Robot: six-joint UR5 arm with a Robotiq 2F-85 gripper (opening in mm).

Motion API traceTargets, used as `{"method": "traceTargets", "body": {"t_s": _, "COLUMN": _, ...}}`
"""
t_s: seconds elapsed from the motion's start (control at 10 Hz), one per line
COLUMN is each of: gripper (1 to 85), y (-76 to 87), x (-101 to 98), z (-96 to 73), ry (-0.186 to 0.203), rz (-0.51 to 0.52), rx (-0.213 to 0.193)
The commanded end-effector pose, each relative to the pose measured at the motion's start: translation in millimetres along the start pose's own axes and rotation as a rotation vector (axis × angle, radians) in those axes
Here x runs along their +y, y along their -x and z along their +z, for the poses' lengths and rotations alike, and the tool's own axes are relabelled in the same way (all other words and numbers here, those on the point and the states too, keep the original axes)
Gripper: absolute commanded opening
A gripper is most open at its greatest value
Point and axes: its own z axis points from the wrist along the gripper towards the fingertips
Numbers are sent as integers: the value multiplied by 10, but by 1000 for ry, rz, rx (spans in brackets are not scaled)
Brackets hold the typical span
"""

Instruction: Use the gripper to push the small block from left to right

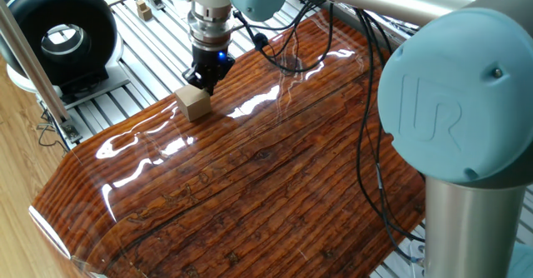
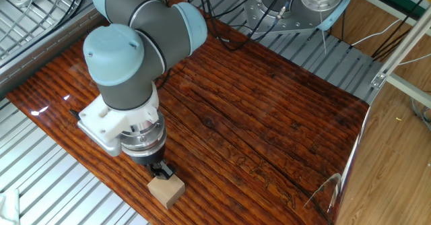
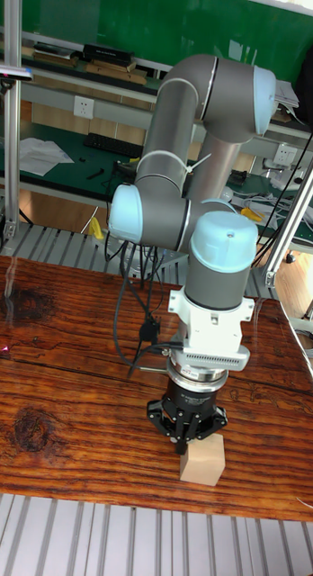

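The robot arm (image 3: 188, 135) is made of fat silver tubes with pale blue round caps. One cap has raised letters. Black cables run along it. A white block sits above the ribbed silver wrist and the black gripper (image 3: 186, 435).

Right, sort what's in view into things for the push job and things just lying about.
For the job:
- gripper, fingertips together at the small block
- small block
- wooden tabletop

Lying about:
- black ring-shaped device
- tiny wooden piece
- keyboard
- papers
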Motion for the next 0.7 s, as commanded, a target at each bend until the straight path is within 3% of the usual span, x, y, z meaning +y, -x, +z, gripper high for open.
{"method": "traceTargets", "body": {"t_s": 0.0, "gripper": 10, "y": 19, "x": 67, "z": -11, "ry": 14, "rz": 13, "rx": -2}}
{"method": "traceTargets", "body": {"t_s": 0.6, "gripper": 10, "y": 19, "x": 181, "z": -35, "ry": 37, "rz": 20, "rx": 2}}
